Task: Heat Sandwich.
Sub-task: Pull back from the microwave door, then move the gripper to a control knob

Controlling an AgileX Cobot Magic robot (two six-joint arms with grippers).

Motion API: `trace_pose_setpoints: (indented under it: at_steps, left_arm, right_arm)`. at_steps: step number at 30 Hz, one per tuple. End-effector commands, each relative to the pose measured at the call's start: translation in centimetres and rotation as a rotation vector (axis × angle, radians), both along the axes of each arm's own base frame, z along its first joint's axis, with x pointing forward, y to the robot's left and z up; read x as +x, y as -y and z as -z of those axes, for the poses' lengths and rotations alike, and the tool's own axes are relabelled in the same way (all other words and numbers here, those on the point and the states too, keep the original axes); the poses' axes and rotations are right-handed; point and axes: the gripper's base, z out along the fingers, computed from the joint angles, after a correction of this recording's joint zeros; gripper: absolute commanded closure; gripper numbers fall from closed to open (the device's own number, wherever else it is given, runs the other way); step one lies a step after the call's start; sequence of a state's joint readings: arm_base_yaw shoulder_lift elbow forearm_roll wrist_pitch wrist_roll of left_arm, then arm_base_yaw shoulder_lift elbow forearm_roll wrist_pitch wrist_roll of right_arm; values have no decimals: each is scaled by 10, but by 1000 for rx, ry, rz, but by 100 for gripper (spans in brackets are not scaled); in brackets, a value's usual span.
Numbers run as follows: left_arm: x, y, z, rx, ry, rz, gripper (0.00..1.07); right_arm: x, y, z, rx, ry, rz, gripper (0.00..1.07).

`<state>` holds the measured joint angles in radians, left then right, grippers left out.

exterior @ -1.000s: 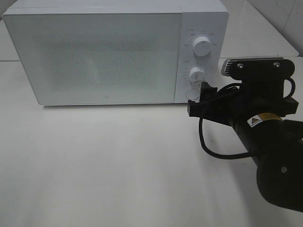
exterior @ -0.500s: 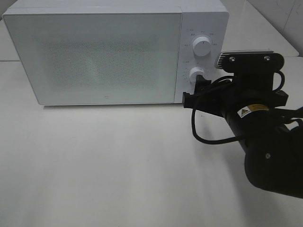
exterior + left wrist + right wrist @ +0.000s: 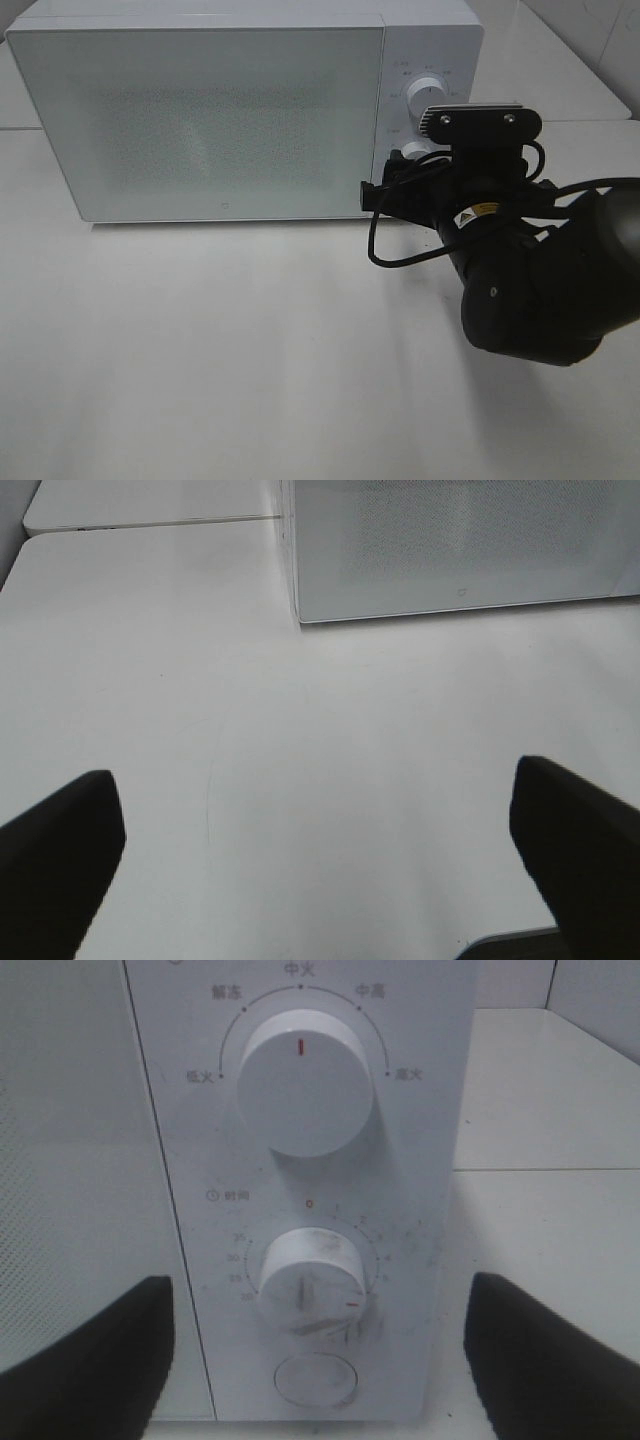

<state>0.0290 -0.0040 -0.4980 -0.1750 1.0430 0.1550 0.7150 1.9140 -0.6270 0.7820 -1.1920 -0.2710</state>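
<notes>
Sandwich not visible in any view, so its place relative to either end effector cannot be told. White microwave (image 3: 230,110) sits at the back of the white tabletop (image 3: 200,350), its door (image 3: 200,120) shut. The door's window is frosted and dotted, and nothing can be made out behind it. The right arm (image 3: 530,290) reaches in from the right in the high view, its wrist up against the control panel (image 3: 430,50) and covering the panel's lower part. A black cable (image 3: 385,255) loops below the wrist. The right end effector (image 3: 320,1355) faces the panel close up, jaws wide, with nothing between them. Its two dark fingers (image 3: 90,1350) sit either side of the panel's lower end and do not visibly touch it. In the right wrist view the upper knob (image 3: 305,1082) has its red mark pointing straight up. The lower knob (image 3: 312,1278) sits under it with a numbered dial around it, red mark toward the lower right. The round button (image 3: 315,1380) is just below that knob, roughly level with the fingers. The left end effector (image 3: 320,865) is not in the high view. In its wrist view its jaws are spread wide over bare tabletop, holding nothing, with the microwave's lower front corner (image 3: 300,615) well ahead of it.
</notes>
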Motion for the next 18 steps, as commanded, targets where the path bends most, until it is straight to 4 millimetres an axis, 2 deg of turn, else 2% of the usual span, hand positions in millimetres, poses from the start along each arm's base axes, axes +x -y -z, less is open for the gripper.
trace_pose_setpoints:
  at_steps: [1,7,18]
  left_arm:
    - [-3,0,0,-8,35,-7,3]
    - [-3,0,0,-8,35,-7,3]
    - [-3,0,0,-8,35,-7,3]
  right_arm:
    - [11,-5,1,6,8,-20,31]
    - [29,-8,11,1,-3,-24,31]
    - [45,-8,21,-4,-14,-11,31]
